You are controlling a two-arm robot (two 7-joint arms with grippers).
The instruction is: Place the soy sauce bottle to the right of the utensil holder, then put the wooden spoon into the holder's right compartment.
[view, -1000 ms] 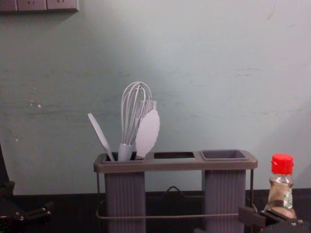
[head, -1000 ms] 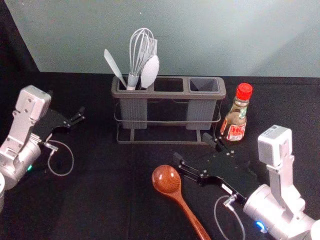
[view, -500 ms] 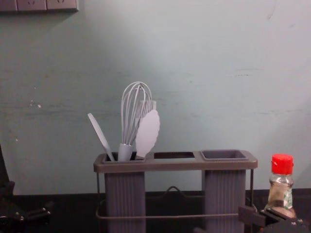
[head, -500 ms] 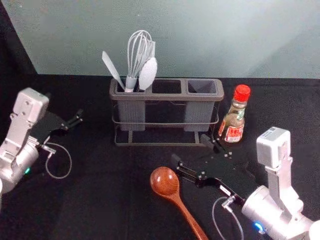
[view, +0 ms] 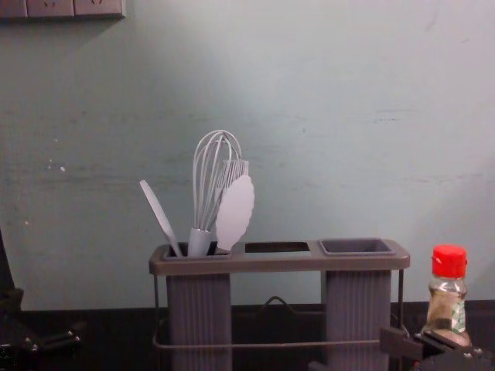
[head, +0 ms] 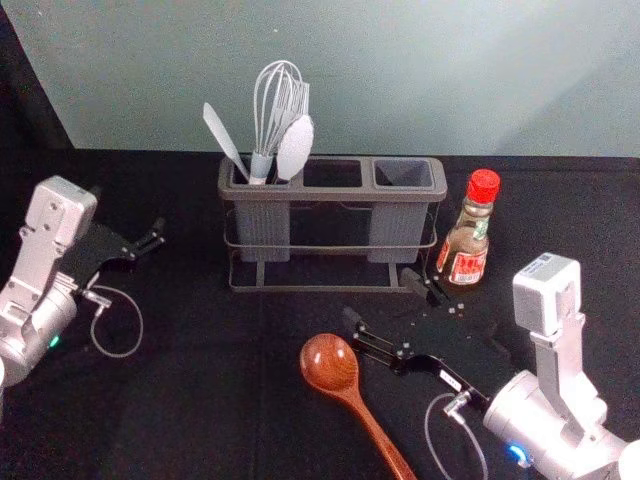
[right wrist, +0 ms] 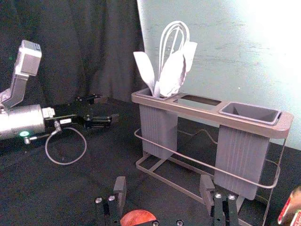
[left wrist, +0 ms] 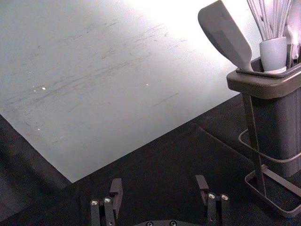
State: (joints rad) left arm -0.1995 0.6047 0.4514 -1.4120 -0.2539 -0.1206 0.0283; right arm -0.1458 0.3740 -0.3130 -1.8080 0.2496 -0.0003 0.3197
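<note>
Head view, soy sauce bottle point(head: 467, 240): upright on the table point(head: 200, 400), just right of the utensil holder point(head: 332, 193).
Head view, wooden spoon point(head: 329, 362): lying near the holder's near side, bowl to the far left, handle running near and right.
Head view, right gripper point(head: 381, 297): between spoon and bottle, fingers spread, clamped on nothing.
Head view, right compartment point(head: 397, 226): nothing stands in it; the whisk point(head: 264, 110) and other tools stand in the left one.
Head view, bottle label point(head: 467, 267): red and white, its characters too small to read; no brand can be made out.

Left wrist view, left gripper point(left wrist: 159, 184): idle, left of the holder, fingers apart.

Right wrist view, spoon bowl: partly seen between the parted fingers.

Chest view, bottle: upright, red cap on, green and white label unreadable.
Chest view, step: bottle placing looks done, so the spoon is next.
Chest view, next move: probably bring the right gripper over the spoon's handle, close, lift, then tip it upright into the right compartment.
</note>
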